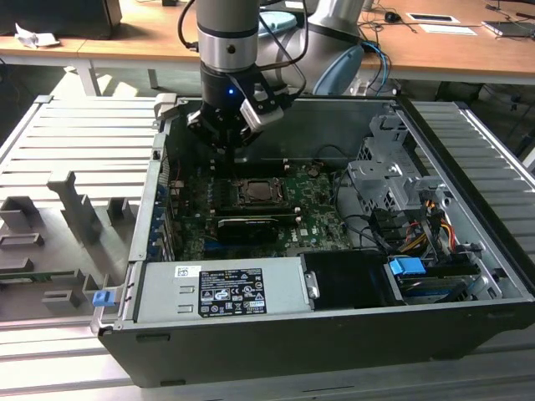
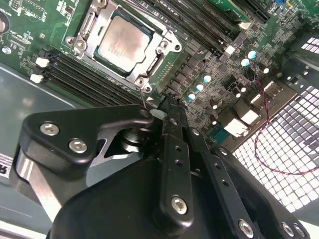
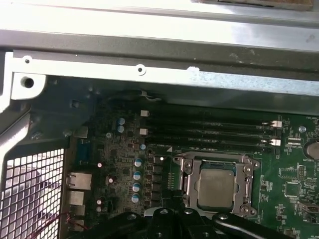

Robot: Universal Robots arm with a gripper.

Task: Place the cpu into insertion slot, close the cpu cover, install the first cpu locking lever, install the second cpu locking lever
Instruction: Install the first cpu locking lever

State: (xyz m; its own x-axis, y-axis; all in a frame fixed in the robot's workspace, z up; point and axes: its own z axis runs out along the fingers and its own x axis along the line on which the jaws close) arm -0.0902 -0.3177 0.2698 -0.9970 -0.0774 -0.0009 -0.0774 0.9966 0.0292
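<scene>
We see the cpu (image 2: 121, 42) seated in the insertion slot (image 2: 149, 74) under the cpu cover (image 2: 163, 46). Our gripper (image 2: 167, 107) hovers just beside it, fingers together, holding nothing.

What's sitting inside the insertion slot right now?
The cpu lies in the insertion slot, its silvery face showing through the cpu cover framing it. The socket contacts beneath are covered.

The arm (image 1: 224, 38) points straight down, wrist vertical. Its gripper (image 1: 224, 149) hangs empty, and in the second wrist view the black fingers (image 2: 172, 129) are pressed together at the tips.
</scene>
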